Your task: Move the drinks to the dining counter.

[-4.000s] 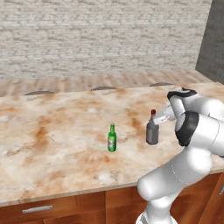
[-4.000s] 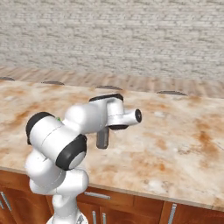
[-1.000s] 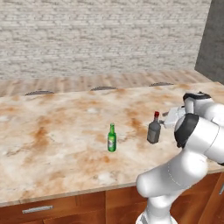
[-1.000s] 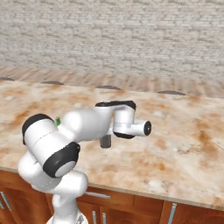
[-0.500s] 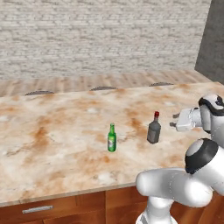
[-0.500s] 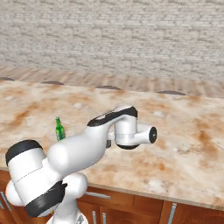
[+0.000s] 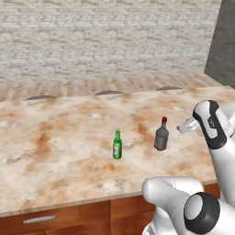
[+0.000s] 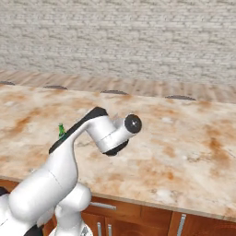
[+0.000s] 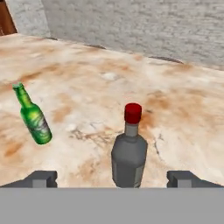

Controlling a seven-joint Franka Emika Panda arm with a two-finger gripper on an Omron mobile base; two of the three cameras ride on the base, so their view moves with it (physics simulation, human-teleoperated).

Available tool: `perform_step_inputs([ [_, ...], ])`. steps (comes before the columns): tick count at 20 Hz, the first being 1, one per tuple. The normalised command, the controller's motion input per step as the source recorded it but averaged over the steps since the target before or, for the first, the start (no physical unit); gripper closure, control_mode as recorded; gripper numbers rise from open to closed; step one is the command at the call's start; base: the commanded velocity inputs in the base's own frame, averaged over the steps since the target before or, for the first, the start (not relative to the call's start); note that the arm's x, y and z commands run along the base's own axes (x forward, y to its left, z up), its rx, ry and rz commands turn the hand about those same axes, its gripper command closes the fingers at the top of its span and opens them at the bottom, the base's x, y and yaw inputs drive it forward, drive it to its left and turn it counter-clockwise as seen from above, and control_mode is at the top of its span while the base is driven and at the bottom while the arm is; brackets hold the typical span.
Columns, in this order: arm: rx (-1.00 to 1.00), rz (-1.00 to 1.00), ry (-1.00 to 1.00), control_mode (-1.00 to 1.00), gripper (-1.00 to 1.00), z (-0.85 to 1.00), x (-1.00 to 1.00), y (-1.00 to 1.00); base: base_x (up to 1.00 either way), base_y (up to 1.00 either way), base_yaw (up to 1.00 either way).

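- Left base view: the dark-grey bottle point(image 7: 161, 134) stood upright on the dining counter point(image 7: 55, 151), with the green bottle point(image 7: 117, 145) upright to its left, the two near each other but clearly apart. A second earlier the gripper point(image 7: 186, 125) had sat close against the dark-grey bottle; it had since drawn back toward the counter's right end, leaving open counter between them. The bottle had shifted slightly. Judgement: this drink was already delivered and released, and the arm was clearing away.
- Left base view, edges: both bottles stood well back from the front edge, with bare marbled surface on every side. The far edge met a strip of wooden floor below the brick wall point(image 7: 105, 41).
- Right base view: the arm's white links crossed the near-left of the counter. The top of the green bottle showed just behind them; the dark-grey bottle was hidden by the arm. The counter to the right lay open, giving room for further drinks.
- Hand view: the fingertips point(image 9: 41, 178) stood wide apart, holding nothing. The dark-grey bottle stood centred ahead of them, not touched by either tip. The green bottle appeared tilted to the left, probably from the camera's roll.
- Judgement: withdrawal straight back carried little risk of tipping either bottle.
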Motion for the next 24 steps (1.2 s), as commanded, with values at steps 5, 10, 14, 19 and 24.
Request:
perform_step_inputs([
  [5, -0.24, -0.36, 0.50, -1.00, -1.00, 0.48, -0.01, 0.14, 0.00, 0.00, 0.00],
  [10, -0.01, -0.17, 0.09, -1.00, -1.00, 0.51, -0.65, 0.13, 0.00, 0.00, 0.00],
  [14, 0.00, -0.12, -0.05, -1.00, -1.00, 0.27, -0.72, 0.07, 0.00, 0.00, 0.00],
  [19, 0.00, -0.05, -0.04, -1.00, -1.00, 0.01, -0.23, 0.07, 0.00, 0.00, 0.00],
  [24, 0.00, 0.00, 0.00, -1.00, -1.00, 0.00, 0.00, 0.00, 0.00, 0.00, 0.00],
])
